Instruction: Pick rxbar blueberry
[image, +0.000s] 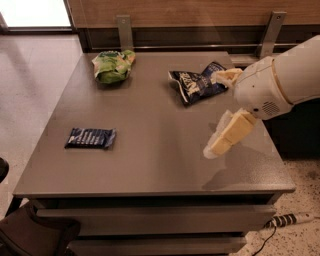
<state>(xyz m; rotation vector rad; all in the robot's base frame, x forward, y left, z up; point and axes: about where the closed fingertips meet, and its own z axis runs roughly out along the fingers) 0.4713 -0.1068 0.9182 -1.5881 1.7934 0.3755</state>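
The rxbar blueberry (90, 138), a flat dark navy wrapper with pale lettering, lies flat on the left part of the grey desk (150, 165), near the left edge and with nothing touching it. Well apart from it, at the far left of the desk, sits a crumpled green snack bag (113, 65); a puffy dark blue chip bag (197, 82) lies at the far right. The pincer (212, 115) hangs over the desk's right side, far from the bar, spread wide, nothing between its pale fingers (225, 140); the upper one is just beside the chip bag. A white arm (285, 80) enters from the right.
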